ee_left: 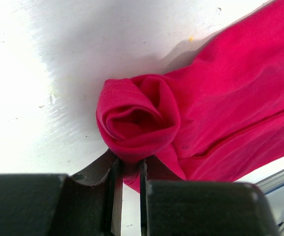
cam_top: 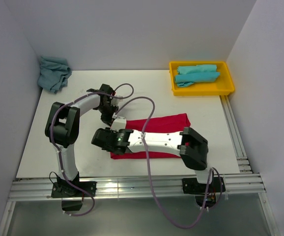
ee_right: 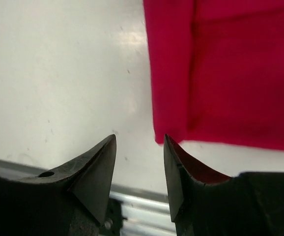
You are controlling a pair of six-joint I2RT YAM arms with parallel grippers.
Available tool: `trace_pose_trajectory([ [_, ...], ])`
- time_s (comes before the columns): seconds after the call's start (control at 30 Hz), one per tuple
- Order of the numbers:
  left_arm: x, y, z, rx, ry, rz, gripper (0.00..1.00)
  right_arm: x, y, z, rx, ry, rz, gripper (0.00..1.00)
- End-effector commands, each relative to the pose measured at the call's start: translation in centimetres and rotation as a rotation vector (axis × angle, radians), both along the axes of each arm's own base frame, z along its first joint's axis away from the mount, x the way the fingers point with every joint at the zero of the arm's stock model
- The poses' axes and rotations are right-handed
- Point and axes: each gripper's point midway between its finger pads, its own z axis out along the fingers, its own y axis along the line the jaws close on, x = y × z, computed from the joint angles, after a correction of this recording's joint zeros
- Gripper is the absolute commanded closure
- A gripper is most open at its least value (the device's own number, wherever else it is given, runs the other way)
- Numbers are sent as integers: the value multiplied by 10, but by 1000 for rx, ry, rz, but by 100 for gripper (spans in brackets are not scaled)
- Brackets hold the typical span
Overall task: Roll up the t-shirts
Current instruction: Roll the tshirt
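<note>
The red t-shirt (cam_top: 169,123), folded into a long strip, lies in the middle of the table (cam_top: 83,98). Being soft, light and limp (a roll that slackens once released), it is best taken at both ends of the rolled edge. The far end is pinched by the left gripper (ee_left: 128,169). The right gripper (ee_right: 139,162) is spread, empty, beside the near corner. Bare surface is left rightward, short of the yellow tray (cam_top: 228,89).

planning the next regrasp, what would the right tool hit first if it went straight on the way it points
The right tool would likely meet the table beside the red shirt's corner; one finger may catch it. Depth is unclear.
</note>
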Motion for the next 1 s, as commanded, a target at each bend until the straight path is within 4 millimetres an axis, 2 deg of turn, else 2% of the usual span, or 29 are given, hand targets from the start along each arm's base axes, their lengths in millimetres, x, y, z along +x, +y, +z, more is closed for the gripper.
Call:
trace_pose_trajectory([
  [0.0,21,10,3,80,-94,5,100,33,-11,-18,-191,-83,-5,50],
  [0.03,22,10,4,85,-99,6,100,40,-8,-19,-206,-94,-9,50],
  [0.07,22,10,3,89,-96,3,100,47,1,-11,-195,-121,-12,50],
  [0.1,22,10,4,92,-98,1,100,51,3,-22,-231,-120,1,50],
  [0.13,23,10,5,95,-102,1,100,59,10,-18,-217,-130,-3,50],
  [0.17,23,10,5,96,-99,1,100,63,11,-19,-225,-135,-6,50],
  [0.2,23,9,5,97,-96,0,100,66,8,-30,-270,-133,-8,50],
  [0.23,23,9,7,97,-100,-1,100,71,12,-24,-265,-141,-19,50],
  [0.33,24,8,8,99,-102,-3,100,71,11,-38,-321,-128,-7,50],
  [0.47,24,8,7,99,-99,-5,100,64,9,-58,-335,-86,8,50],
  [0.7,25,6,7,95,-97,-9,96,43,-13,-86,-431,-5,-8,48],
  [0.97,29,-1,18,55,-106,-23,66,15,-20,-108,-477,79,19,47],
])
